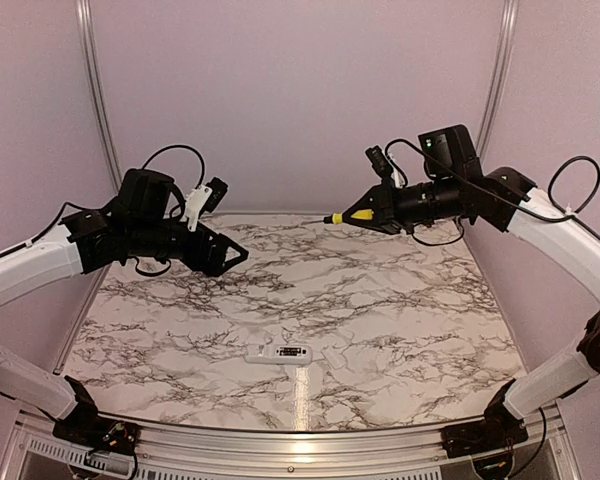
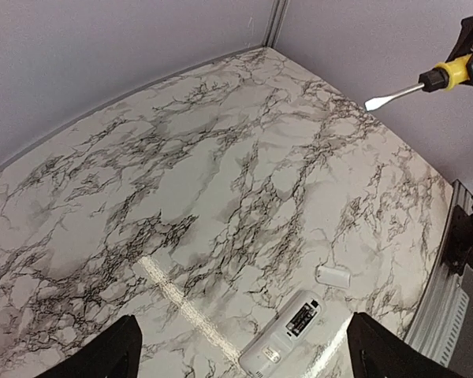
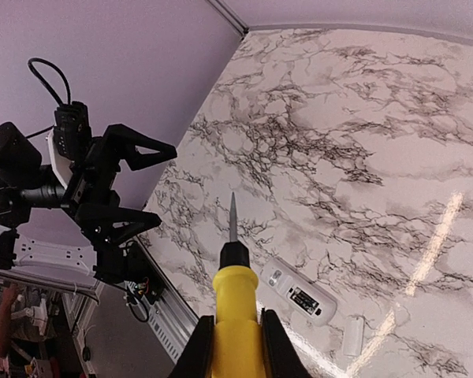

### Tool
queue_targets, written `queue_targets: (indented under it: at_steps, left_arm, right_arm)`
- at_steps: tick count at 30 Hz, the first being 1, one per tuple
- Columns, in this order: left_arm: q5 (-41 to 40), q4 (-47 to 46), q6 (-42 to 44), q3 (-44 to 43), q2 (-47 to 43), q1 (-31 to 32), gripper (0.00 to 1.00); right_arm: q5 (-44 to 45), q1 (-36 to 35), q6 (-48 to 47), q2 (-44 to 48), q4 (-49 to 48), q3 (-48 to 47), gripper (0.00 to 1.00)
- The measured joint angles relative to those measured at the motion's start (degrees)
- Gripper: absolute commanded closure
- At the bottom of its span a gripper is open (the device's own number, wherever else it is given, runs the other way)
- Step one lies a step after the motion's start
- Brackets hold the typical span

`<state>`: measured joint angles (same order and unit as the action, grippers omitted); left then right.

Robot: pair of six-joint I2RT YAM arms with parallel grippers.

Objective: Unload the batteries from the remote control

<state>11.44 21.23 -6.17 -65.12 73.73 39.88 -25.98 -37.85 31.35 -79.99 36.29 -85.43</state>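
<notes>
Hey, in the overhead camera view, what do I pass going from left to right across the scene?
First the left gripper, jaws open → remote control lying on the table → yellow-handled screwdriver → right gripper, shut on its handle.

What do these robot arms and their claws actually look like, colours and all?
Both the left arm and right arm have smooth white shells with chunky black joints. Thin black cables loop near each wrist. The left claw and right claw are black, each with two angular fingers, and a small black camera sits by each.
</notes>
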Motion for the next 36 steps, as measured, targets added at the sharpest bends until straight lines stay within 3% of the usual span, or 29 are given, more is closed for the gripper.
queue_targets:
  at_steps: [9, 19, 36]
  left_arm:
    - [-0.02, 3.45, 18.01, 8.52, 4.72, 4.68, 0.06]
    - [2.16, 6.08, 33.77, 9.55, 10.64, 7.32, 0.06]
    - [2.69, 4.92, 44.7, 8.61, 23.32, 7.98, 0.12]
  right_arm:
    - [2.03, 0.0, -3.74, 1.51, 9.73, 2.32, 1.0]
    - [4.22, 0.0, -4.39, 5.03, 15.13, 6.23, 1.0]
    - [5.77, 0.0, -3.96, 5.73, 17.75, 7.67, 1.0]
